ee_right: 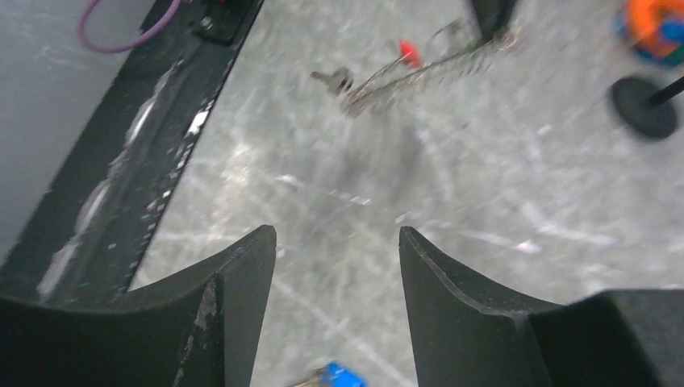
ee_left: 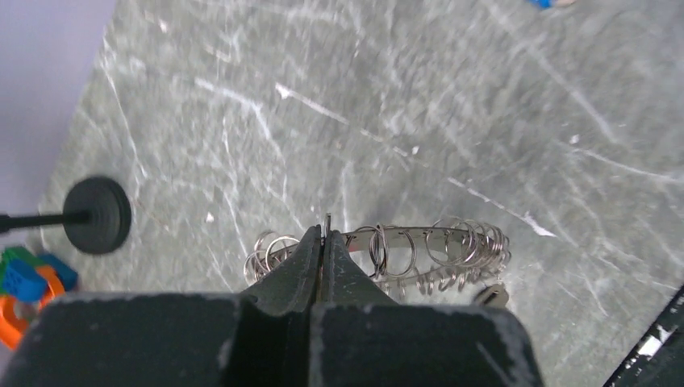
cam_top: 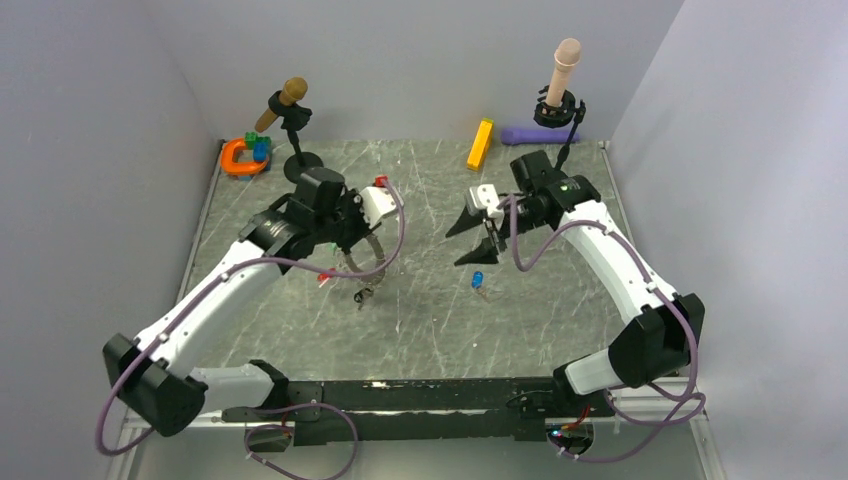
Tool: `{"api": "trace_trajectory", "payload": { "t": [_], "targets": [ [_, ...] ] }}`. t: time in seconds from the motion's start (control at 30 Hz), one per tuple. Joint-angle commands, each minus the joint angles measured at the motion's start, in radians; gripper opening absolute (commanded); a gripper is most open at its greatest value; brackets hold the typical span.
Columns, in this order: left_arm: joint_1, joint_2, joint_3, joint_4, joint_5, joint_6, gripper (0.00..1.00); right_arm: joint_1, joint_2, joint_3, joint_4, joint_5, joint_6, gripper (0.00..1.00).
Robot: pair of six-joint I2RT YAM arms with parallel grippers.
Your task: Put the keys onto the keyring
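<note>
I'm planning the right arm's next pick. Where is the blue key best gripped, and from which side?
Take the blue key by its coloured head, from straight above: it lies flat on the table, and the head looks bulkier than its thin blade.

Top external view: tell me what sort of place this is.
Probably a robot test cell: a grey stone-patterned table boxed in by plain white panels, two arms bolted at its near edge, and loose props like an orange toy and a yellow block.
</note>
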State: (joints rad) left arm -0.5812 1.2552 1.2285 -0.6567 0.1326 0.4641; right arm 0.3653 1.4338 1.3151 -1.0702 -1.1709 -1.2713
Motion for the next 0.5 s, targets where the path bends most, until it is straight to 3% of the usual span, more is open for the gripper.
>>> {"api": "trace_trajectory", "payload": {
  "t": [0.0, 0.13, 0.27, 0.47],
  "targets": [
    [-0.014, -0.120, 0.015, 0.079, 0.232, 0.096, 0.00, 0.033, 0.004, 0.121, 0.103, -0.154, 0.058, 0.61],
    [-0.031, -0.211, -0.040, 0.198, 0.396, 0.082, 0.00, 0.097, -0.041, 0.078, 0.393, -0.153, 0.392, 0.59],
    [-0.074, -0.228, -0.063, 0.276, 0.462, 0.043, 0.00, 0.119, -0.051, 0.096, 0.546, -0.076, 0.674, 0.54],
    [-0.164, -0.195, -0.063, 0.325, 0.441, 0.017, 0.00, 0.119, -0.100, 0.072, 0.536, -0.110, 0.729, 0.45]
  ]
}}
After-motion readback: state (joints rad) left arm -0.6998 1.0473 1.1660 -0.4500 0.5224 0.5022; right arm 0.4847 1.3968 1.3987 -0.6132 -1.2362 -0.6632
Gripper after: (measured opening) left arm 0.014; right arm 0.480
